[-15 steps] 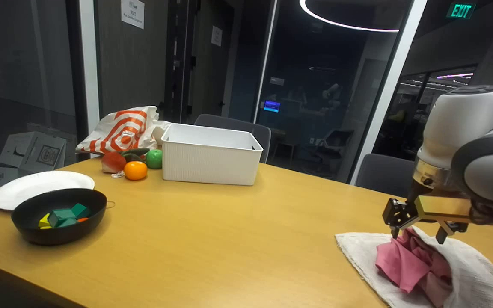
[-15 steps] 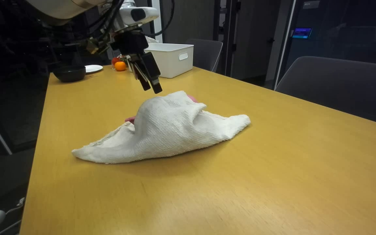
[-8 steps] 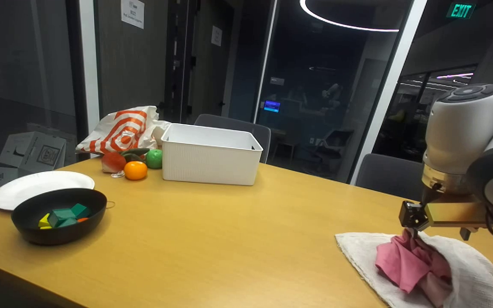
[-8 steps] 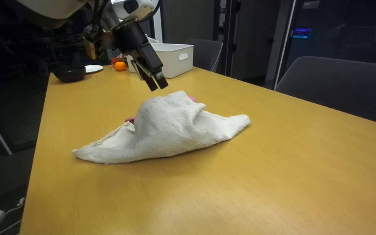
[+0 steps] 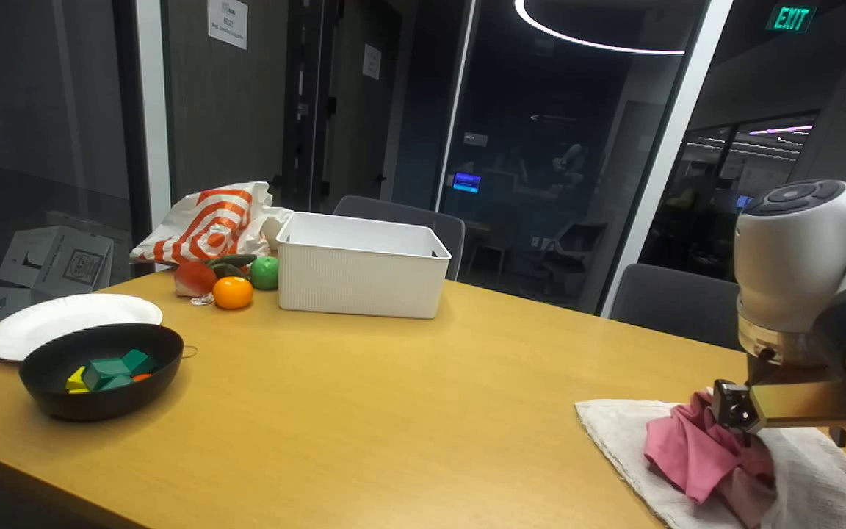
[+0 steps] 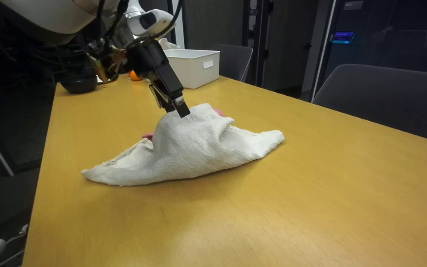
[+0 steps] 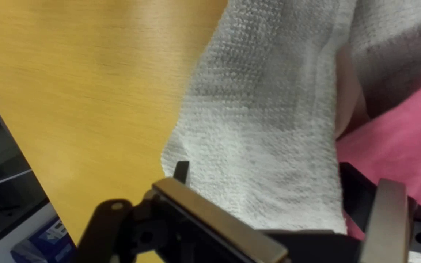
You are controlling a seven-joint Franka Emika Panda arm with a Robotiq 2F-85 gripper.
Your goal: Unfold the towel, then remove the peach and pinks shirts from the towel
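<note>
The white towel (image 5: 816,477) lies partly folded over the shirts; in an exterior view (image 6: 195,144) its domed outer side shows. The pink shirt (image 5: 691,452) is bunched in the fold's opening and shows at right in the wrist view (image 7: 397,153). A duller peach cloth (image 5: 750,488) lies beside it, mostly hidden; a sliver shows under the towel's edge in the wrist view (image 7: 345,91). My gripper (image 7: 263,171) is open, its fingers on either side of the towel's flap. One finger is at the flap's edge by the pink shirt; the other is over the flap's outer side. Contact is unclear.
A white bin (image 5: 360,283) stands at the table's far side with a plastic bag (image 5: 210,224), an orange (image 5: 233,292) and other produce near it. A black bowl (image 5: 103,400) of blocks and a white plate (image 5: 70,316) are further along. Chairs stand behind the table.
My gripper has come across to the towel's fold, moving right and down in an exterior view and turning slightly. The towel and shirts look unchanged.
</note>
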